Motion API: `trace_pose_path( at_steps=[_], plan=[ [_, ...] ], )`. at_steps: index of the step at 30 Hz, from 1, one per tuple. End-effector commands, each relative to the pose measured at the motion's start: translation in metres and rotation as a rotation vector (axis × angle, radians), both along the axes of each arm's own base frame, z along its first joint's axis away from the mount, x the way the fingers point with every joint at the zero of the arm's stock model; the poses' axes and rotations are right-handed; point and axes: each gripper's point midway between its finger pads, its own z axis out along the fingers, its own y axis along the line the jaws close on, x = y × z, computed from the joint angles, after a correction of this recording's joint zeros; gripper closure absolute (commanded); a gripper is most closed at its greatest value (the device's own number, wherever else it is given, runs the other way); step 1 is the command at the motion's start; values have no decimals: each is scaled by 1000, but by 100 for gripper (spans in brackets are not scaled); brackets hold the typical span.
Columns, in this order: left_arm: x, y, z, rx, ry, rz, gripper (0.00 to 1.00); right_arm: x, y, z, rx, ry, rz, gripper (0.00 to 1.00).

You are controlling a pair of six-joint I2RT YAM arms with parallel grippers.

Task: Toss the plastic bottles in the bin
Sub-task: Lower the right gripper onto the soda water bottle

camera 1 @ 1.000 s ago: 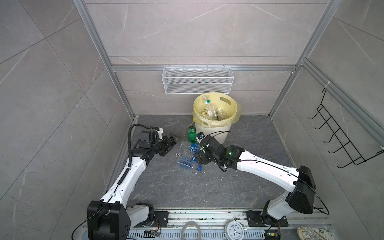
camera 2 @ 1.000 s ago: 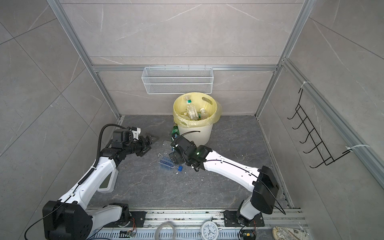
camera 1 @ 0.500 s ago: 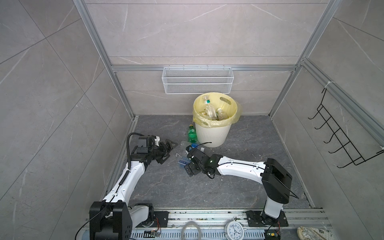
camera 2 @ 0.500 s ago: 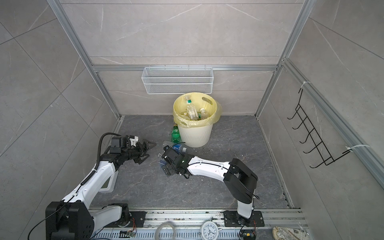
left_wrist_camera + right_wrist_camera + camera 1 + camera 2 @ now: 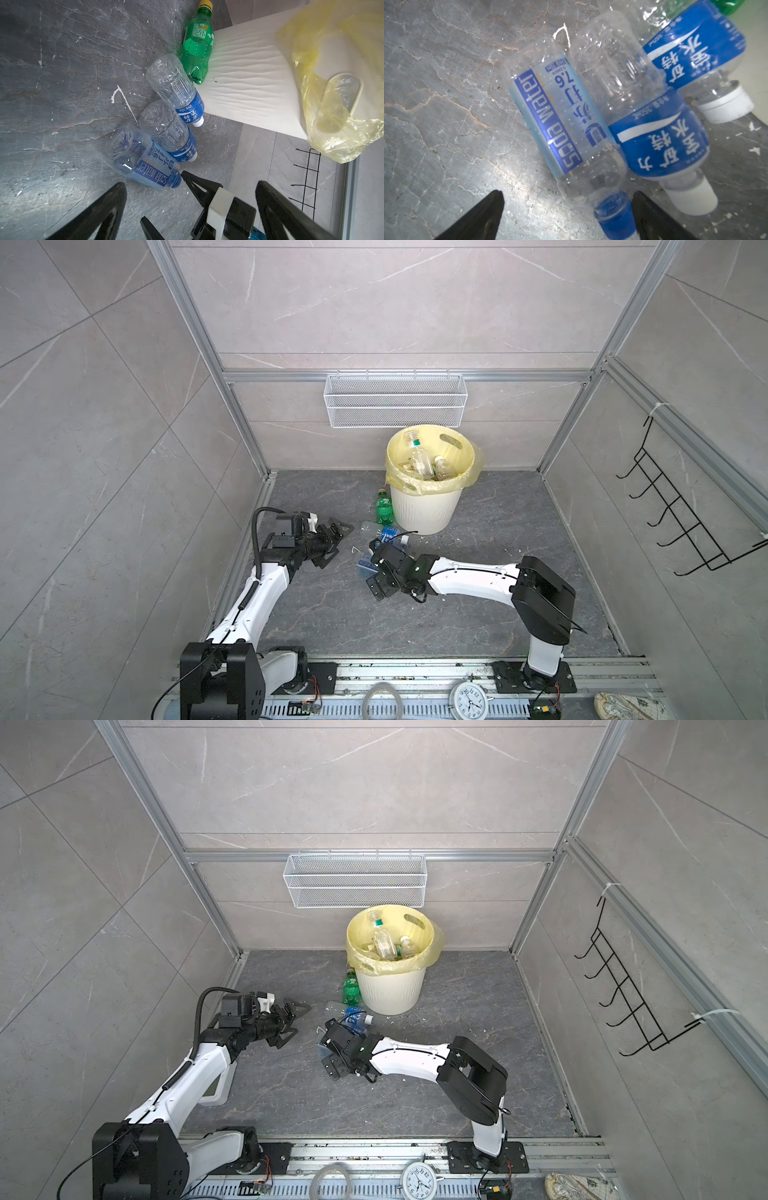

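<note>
Bin: the cream ribbed bin [image 5: 424, 506] stands on the grey floor [image 5: 519, 539] at the far middle, close to the back wall. It is lined with a yellow bag [image 5: 473, 466].
In the bin: several bottles [image 5: 422, 460] lie in a heap inside.
Green bottle: the green bottle [image 5: 384, 508] is just left of the bin, against its wall. It seems to lie flat with its yellow cap pointing far, though the top views leave this unsure.
White-capped bottles: two clear white-capped bottles [image 5: 174, 91] [image 5: 168, 133] with blue labels lie side by side on the floor, near-left of the bin's foot.
Soda water bottle: the soda water bottle [image 5: 560, 124] lies flat next to those two, on their near side. It has a blue cap.
Right hand: the right hand [image 5: 372, 572] is spread wide and low over the floor, holding nothing. The soda water bottle's cap sits between its fingers [image 5: 652, 220], close by one of them.
Left hand: the left hand [image 5: 334, 545] is spread wide and empty, left of the row of bottles and apart from them.
Back wall: a white wire basket [image 5: 395, 402] hangs above the bin.
</note>
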Motion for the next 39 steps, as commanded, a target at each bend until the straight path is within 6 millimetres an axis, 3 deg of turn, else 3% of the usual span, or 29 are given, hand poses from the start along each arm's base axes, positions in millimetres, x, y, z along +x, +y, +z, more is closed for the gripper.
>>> trace_pose_path(
  at_steps=[1, 15, 21, 28, 39],
  plan=[
    [0, 2, 6, -9, -26, 21, 0, -4, 1, -7, 1, 12, 0, 1],
    [0, 7, 0, -1, -18, 26, 0, -12, 13, -25, -17, 52, 35, 1],
    [-1, 8, -1, -2, -14, 30, 0, -19, 28, -17, -12, 48, 75, 1],
    [-2, 10, -3, 3, -10, 30, 0, -18, 24, 3, 1, 17, 75, 0],
    [-3, 11, 1, -1, -15, 32, 0, -11, 27, -18, -35, 23, 59, 1]
  ],
)
